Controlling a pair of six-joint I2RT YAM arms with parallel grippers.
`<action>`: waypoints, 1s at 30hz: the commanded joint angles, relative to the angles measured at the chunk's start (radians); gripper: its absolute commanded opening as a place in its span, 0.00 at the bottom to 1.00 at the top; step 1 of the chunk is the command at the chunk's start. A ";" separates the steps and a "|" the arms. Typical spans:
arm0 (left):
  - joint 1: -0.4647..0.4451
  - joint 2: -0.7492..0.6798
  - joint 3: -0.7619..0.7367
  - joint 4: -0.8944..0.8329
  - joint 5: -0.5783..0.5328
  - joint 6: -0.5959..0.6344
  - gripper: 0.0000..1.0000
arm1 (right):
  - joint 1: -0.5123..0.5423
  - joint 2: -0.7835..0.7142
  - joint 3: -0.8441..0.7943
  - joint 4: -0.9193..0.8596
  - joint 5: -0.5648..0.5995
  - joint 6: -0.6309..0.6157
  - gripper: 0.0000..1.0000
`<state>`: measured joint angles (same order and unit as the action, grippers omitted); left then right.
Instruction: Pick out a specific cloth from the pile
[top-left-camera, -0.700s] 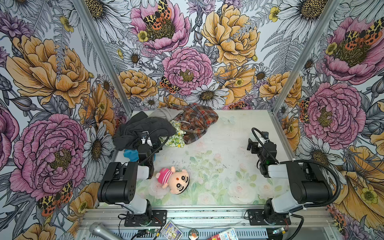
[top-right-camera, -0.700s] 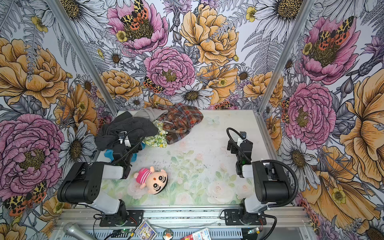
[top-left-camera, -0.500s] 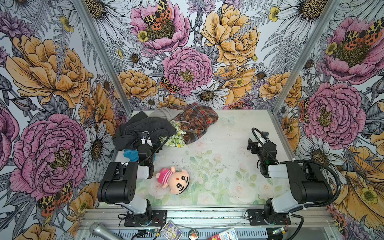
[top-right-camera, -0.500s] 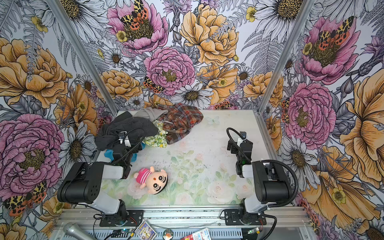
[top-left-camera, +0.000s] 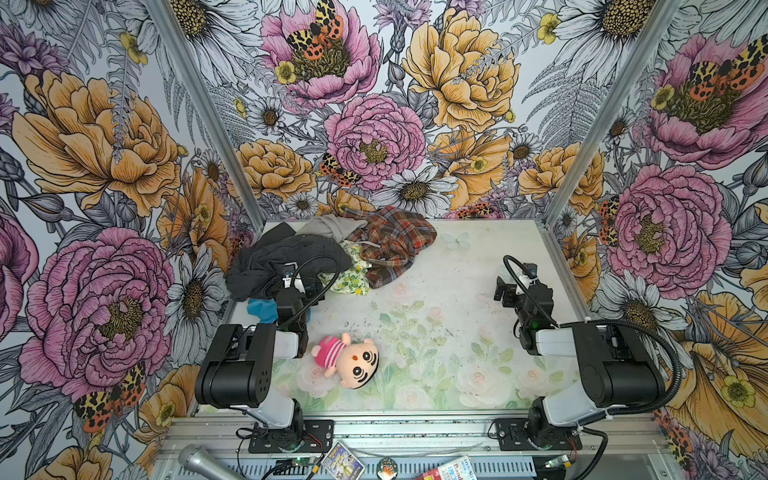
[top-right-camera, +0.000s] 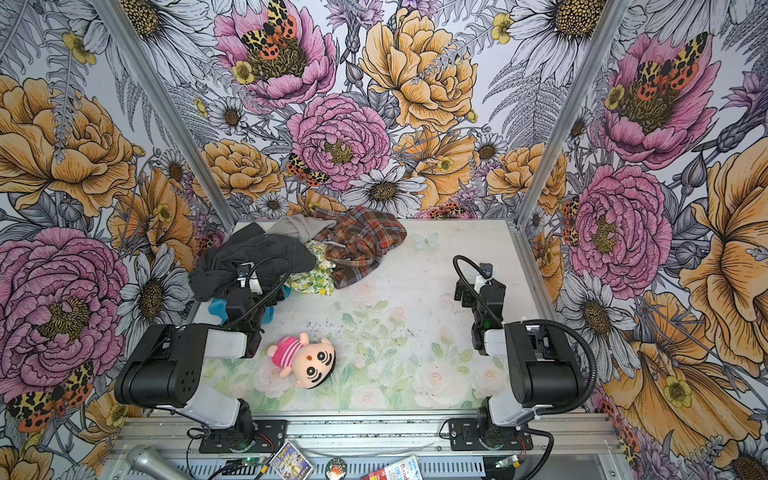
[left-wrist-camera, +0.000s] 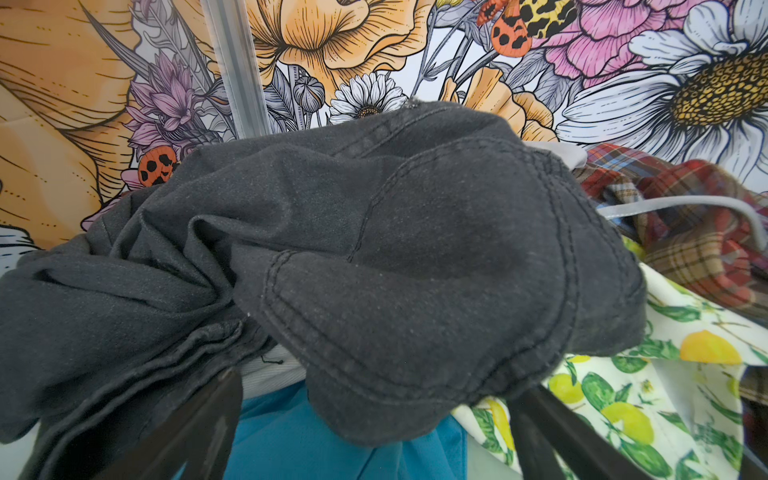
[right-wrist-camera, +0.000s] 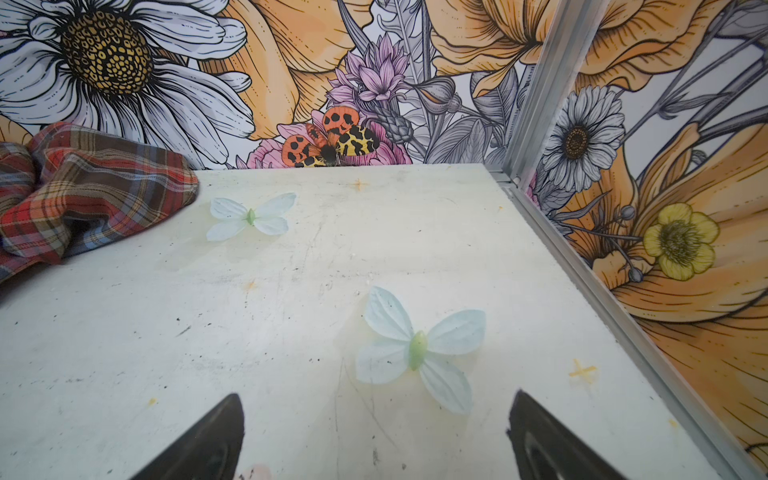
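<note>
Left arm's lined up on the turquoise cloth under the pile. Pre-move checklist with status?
1. Left claw open: ok.
2. Plain turquoise-blue thin fabric cloth in view ahead of that claw: ok.
3. Cloth uncovered: not ok, the dark grey stitched garment drapes over it.
4. How much cloth is buried: cannot tell.
5. Right claw open, empty, over bare white tabletop: ok.
6. Pink-striped plush doll apart from cloth: ok.

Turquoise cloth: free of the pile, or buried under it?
Partly buried. In the left wrist view the dark grey garment overlaps the turquoise cloth; only one edge of it shows.
</note>
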<state>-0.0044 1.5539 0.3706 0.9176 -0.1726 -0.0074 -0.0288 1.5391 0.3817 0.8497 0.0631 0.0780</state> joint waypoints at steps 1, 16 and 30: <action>-0.007 -0.003 0.004 0.026 -0.005 0.011 0.99 | -0.003 0.000 0.011 0.020 -0.001 0.007 1.00; 0.014 -0.016 0.010 -0.011 0.033 -0.002 0.99 | -0.043 -0.001 -0.013 0.071 -0.063 0.038 0.99; 0.018 -0.015 0.026 -0.029 0.072 0.006 0.99 | -0.031 -0.001 0.002 0.043 -0.039 0.031 1.00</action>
<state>0.0048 1.5528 0.3733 0.8974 -0.1463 -0.0078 -0.0685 1.5391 0.3801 0.8768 0.0109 0.1005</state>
